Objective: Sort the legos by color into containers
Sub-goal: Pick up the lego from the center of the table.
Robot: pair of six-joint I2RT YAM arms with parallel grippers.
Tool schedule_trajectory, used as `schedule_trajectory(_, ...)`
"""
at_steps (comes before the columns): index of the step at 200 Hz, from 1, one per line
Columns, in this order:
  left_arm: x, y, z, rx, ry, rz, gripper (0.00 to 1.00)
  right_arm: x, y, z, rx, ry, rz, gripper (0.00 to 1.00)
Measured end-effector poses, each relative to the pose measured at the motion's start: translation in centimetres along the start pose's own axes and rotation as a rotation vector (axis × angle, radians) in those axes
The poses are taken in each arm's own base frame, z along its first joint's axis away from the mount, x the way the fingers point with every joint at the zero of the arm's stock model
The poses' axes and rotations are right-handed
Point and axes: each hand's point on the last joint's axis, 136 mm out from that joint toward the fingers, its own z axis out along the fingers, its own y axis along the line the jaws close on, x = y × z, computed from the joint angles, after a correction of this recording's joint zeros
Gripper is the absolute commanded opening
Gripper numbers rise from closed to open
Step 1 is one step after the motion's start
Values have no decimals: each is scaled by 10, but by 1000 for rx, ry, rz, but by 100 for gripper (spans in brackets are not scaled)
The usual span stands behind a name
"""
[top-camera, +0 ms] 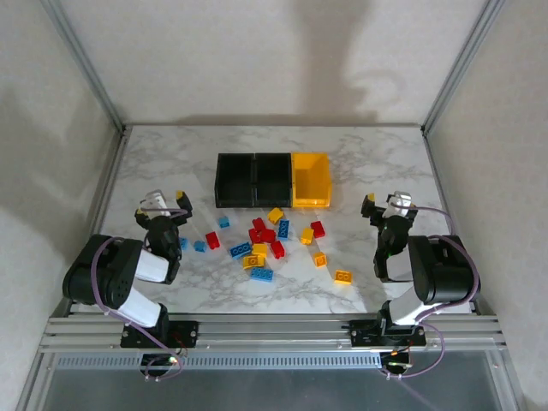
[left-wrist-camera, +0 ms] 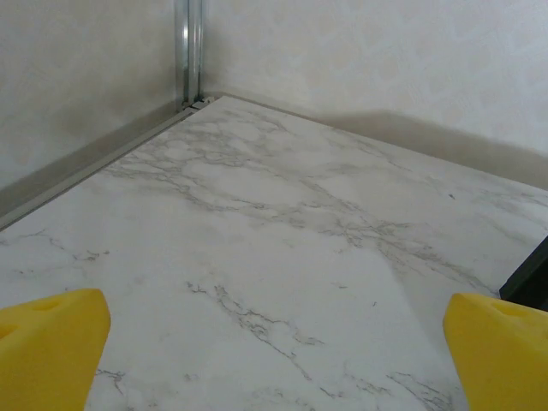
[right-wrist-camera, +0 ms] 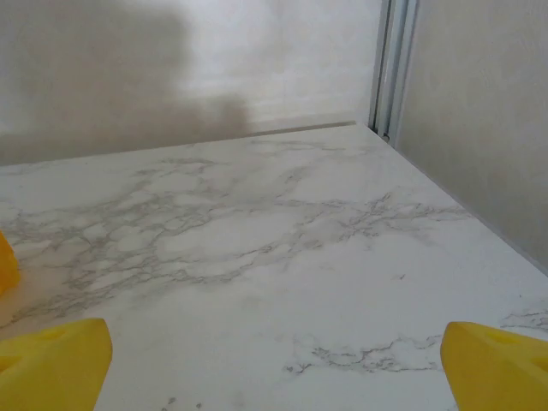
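Red, blue, yellow legos [top-camera: 266, 235] scattered near black, yellow containers [top-camera: 254, 203].

The table [top-camera: 171, 163] looks like smooth white marble (with grey veins). The legos [top-camera: 261, 233] and containers [top-camera: 254, 181] look like smooth plastic.

black bins [top-camera: 235, 202] 2 | yellow bin [top-camera: 310, 201] 1 | red legos [top-camera: 277, 249] ~6 | blue legos [top-camera: 241, 250] ~6 | yellow legos [top-camera: 342, 276] ~6
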Motion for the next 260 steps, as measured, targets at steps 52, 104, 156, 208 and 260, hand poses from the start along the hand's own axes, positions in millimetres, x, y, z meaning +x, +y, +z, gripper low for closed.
schedule_trajectory(52, 0, 0, 0, 0, 0, 0, 99, 0, 0, 0, 0, 0, 0, 99)
schedule_trajectory(104, 0, 0, 0, 0, 0, 0, 100, 0, 0, 0, 0, 0, 0, 99)
schedule_trajectory(156, 0, 1, 0, -3, -1, -1, 99, 0, 0, 0, 0, 0, 0, 99)
schedule_trajectory(208, -24, -8, 10, -8, -2, -1, 99, -47, 5, 8, -3, -40, 11, 99)
schedule_trajectory(260, -102, -24, 3, 36, -97, -158, 100, -126, 11, -20, -60, -191, 142, 99)
